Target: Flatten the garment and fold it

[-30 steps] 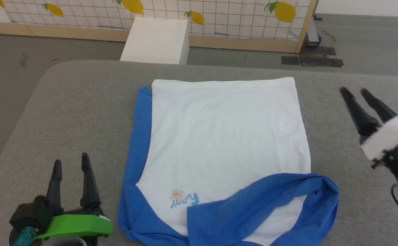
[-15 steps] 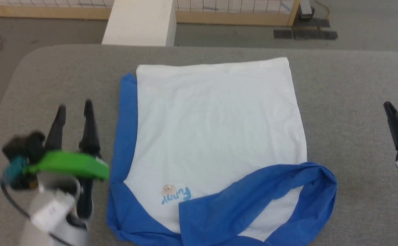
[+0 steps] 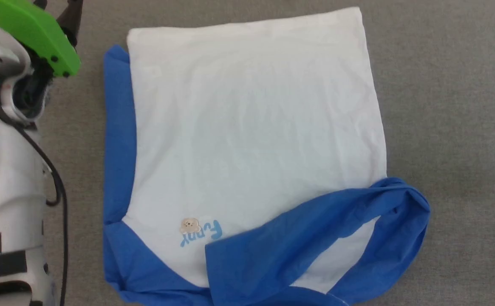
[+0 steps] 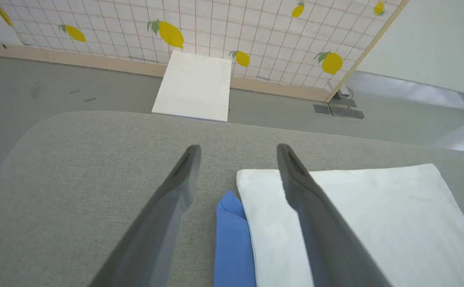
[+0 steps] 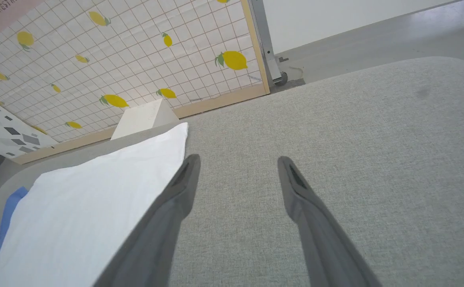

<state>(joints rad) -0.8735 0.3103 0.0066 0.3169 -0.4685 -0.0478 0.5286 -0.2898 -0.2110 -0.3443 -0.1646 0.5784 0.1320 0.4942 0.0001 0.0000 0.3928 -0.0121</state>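
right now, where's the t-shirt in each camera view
Head view: garment fills the centre.
Left wrist view: garment at lower right.
Right wrist view: garment at lower left.
Shared landmark: blue sleeve strip along one side edge.

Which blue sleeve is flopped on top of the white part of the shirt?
The bright blue sleeve on the robot's right: it lies across the soft white T-shirt's body. The other blue sleeve peeks out along its left edge.
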